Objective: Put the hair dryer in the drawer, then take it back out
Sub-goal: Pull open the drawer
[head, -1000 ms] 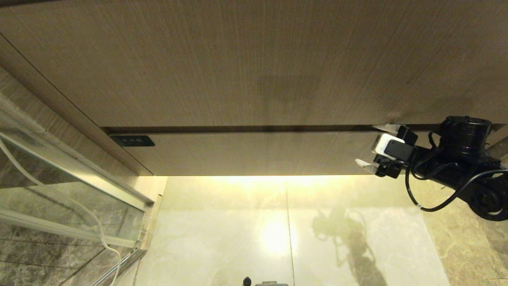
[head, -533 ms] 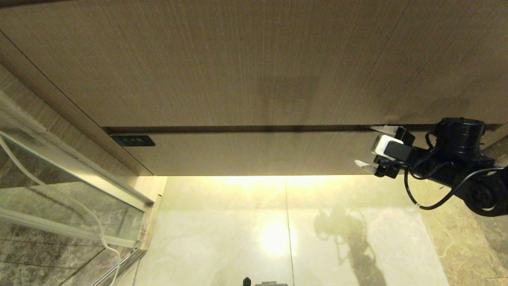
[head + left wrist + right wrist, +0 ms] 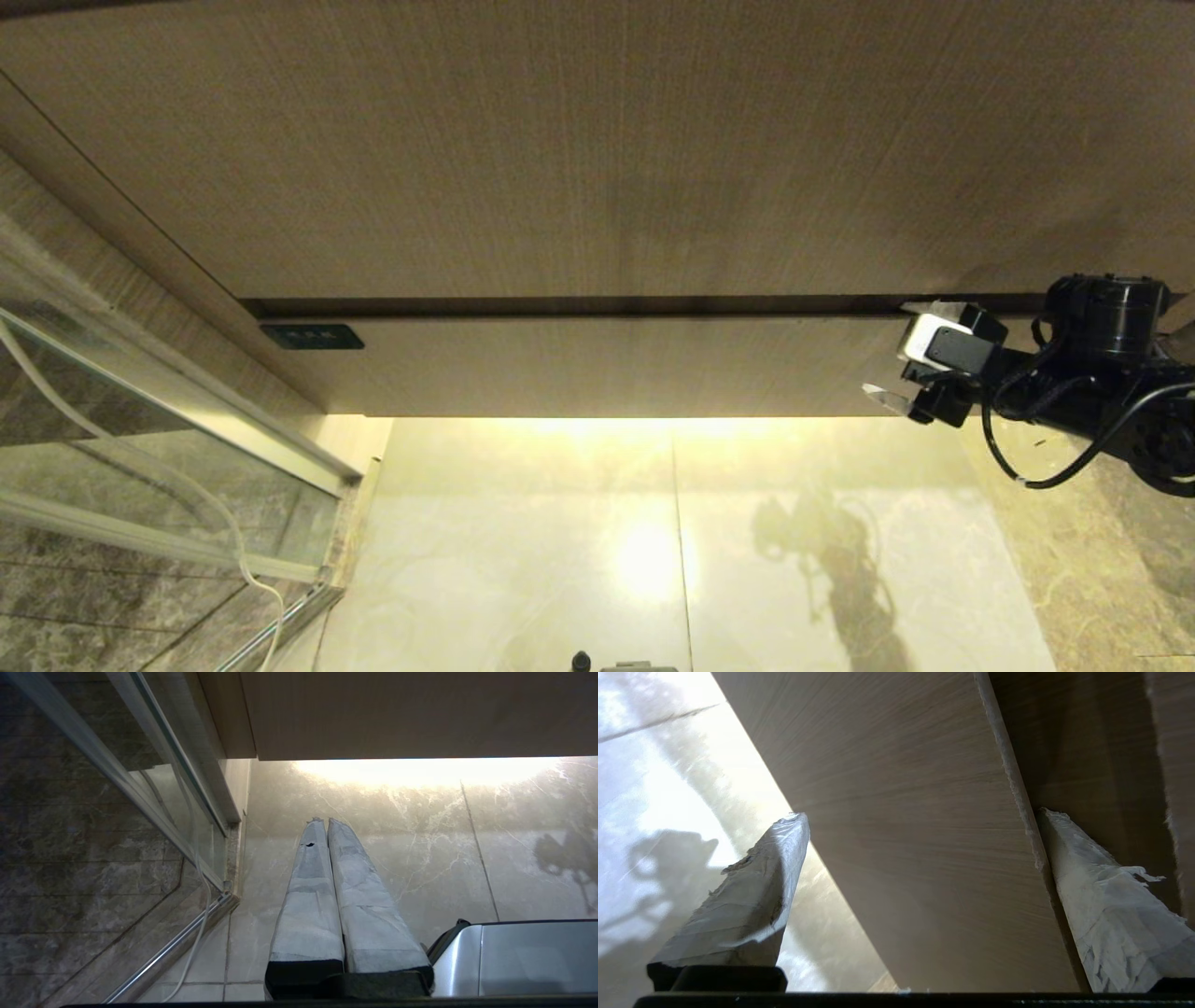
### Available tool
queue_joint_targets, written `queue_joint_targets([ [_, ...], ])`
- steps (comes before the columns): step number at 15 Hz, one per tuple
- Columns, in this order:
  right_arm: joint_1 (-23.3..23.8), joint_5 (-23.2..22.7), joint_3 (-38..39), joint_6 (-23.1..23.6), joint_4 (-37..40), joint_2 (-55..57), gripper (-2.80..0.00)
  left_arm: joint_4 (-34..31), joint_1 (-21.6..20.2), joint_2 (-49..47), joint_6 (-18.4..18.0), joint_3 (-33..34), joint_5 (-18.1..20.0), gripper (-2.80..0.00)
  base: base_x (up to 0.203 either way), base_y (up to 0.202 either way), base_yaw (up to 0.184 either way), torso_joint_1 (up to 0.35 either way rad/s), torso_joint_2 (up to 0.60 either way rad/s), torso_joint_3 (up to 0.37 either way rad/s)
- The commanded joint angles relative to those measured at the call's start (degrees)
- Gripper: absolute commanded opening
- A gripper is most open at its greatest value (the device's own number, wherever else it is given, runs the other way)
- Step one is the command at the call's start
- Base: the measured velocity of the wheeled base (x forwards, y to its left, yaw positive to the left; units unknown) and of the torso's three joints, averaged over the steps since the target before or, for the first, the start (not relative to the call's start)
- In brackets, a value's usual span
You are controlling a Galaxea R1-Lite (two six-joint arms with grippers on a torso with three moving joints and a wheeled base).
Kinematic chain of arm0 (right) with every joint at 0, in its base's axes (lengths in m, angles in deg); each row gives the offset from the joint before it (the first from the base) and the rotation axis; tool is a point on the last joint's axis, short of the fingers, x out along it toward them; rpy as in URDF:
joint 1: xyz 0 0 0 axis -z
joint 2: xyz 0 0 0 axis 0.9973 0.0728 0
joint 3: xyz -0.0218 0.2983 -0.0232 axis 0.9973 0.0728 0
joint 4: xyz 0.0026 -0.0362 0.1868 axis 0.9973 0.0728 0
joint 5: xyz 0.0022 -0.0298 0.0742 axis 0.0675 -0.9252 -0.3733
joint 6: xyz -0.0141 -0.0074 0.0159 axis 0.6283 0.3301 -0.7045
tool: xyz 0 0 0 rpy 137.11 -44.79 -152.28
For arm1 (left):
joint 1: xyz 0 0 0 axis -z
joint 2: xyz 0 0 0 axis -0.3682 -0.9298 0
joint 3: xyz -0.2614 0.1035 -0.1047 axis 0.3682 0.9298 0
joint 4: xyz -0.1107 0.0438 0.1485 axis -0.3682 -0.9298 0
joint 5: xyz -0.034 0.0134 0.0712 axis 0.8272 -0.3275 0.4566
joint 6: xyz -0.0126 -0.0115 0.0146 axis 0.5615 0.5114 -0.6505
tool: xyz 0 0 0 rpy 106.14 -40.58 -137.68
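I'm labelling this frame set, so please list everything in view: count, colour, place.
drawer: one, light wood-grain, low on the cabinet, shut.
panel: one, taller wood-grain, above the drawer.
switch plate: one, dark, at the drawer's left end.
glass door: one, metal-framed, far left.
cord: one, white, hanging along the glass.
floor: pale marble tiles, lit under the cabinet.
hair dryer: not visible.
right gripper: open, fingers spanning the drawer front's right end.
left gripper: shut, over the floor.

Three cameras, one low cabinet front

Head view looks down at the drawer and floor; the right wrist view, at 3 o'clock, faces it close; the left wrist view shares the floor.
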Motion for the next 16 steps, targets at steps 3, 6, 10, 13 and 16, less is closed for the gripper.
queue_joint_targets([
  [3,0.1,1.0,0.8,0.2,4.3,-1.8,0.0,0.0,0.0,0.0,0.0,0.0,0.0,-2.8,0.0,0.0,0.0,0.0,0.0,0.0],
  [6,0.1,1.1,0.8,-0.3,4.5,-1.8,0.0,0.0,0.0,0.0,0.0,0.0,0.0,-2.8,0.0,0.0,0.0,0.0,0.0,0.0],
  [10,0.2,1.4,0.8,-0.4,8.8,-3.1,0.0,0.0,0.0,0.0,0.0,0.0,0.0,-2.8,0.0,0.0,0.0,0.0,0.0,0.0],
  [13,0.6,1.3,0.9,-0.4,15.7,-6.8,0.0,0.0,0.0,0.1,0.0,0.0,0.0,-2.8,0.0,0.0,0.0,0.0,0.0,0.0],
  [16,2.1,1.2,1.1,-0.4,23.7,-10.7,0.0,0.0,0.0,0.0,0.0,0.0,0.0,-2.8,0.0,0.0,0.0,0.0,0.0,0.0],
])
